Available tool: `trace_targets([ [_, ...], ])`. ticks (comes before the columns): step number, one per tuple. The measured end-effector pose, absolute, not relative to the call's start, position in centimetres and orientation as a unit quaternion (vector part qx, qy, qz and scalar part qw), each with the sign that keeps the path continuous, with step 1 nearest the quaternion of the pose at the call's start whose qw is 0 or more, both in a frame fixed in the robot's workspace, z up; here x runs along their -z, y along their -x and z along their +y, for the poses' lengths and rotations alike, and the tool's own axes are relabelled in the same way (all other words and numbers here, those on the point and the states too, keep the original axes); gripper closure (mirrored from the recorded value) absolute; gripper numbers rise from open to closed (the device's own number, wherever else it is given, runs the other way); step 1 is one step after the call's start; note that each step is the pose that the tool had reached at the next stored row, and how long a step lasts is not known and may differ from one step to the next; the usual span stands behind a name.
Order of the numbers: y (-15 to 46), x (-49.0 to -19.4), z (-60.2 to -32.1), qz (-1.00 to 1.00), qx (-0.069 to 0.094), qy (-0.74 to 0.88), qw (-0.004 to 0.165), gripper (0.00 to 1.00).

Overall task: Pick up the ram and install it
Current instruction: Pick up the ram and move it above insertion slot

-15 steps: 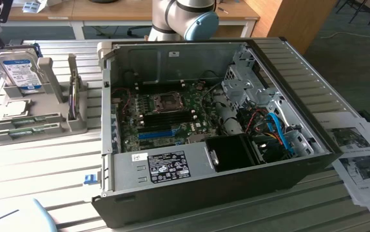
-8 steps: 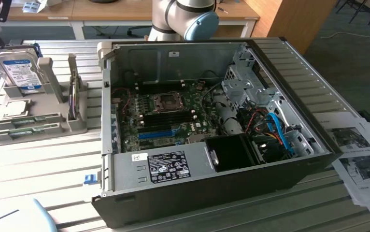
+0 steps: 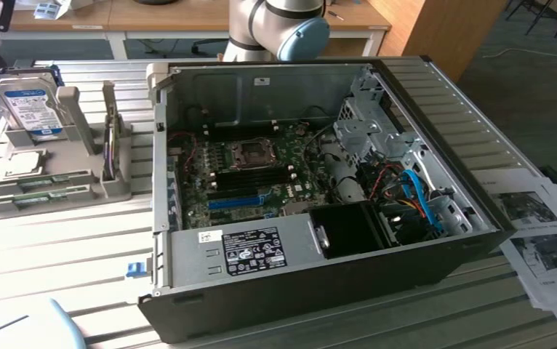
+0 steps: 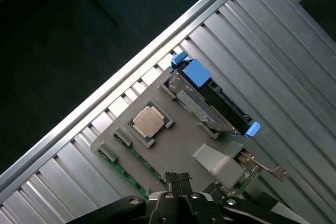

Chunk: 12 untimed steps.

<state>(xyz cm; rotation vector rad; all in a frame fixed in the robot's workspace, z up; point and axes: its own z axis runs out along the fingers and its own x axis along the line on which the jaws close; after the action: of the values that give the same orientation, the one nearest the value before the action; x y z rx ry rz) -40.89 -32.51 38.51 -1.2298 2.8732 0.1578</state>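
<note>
Two green ram sticks (image 3: 43, 187) stand on edge in the front slots of a grey holder (image 3: 75, 178) on the table, at the exterior view's left. In the wrist view a green ram (image 4: 127, 173) runs along the holder's edge, close beside my gripper (image 4: 177, 179). The gripper hangs well above the holder with its dark fingers (image 4: 171, 178) together and nothing between them. The open computer case (image 3: 307, 254) lies on its side mid-table, with the motherboard (image 3: 244, 178) and its dark memory slots exposed.
The holder also carries a hard drive (image 3: 28, 105) with a blue-and-white label, a silver processor (image 4: 149, 121) and an upright expansion card (image 3: 112, 145). The arm's base (image 3: 269, 29) stands behind the case. Printed sheets (image 3: 540, 233) lie at the exterior view's right. The table edge (image 4: 105, 93) borders dark floor.
</note>
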Motion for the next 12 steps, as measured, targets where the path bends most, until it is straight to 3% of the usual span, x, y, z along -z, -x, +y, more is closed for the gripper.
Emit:
trace_targets([
  [12, 40.9, -38.52, -32.52, 0.894, -0.062, 0.443, 0.008, 0.91],
])
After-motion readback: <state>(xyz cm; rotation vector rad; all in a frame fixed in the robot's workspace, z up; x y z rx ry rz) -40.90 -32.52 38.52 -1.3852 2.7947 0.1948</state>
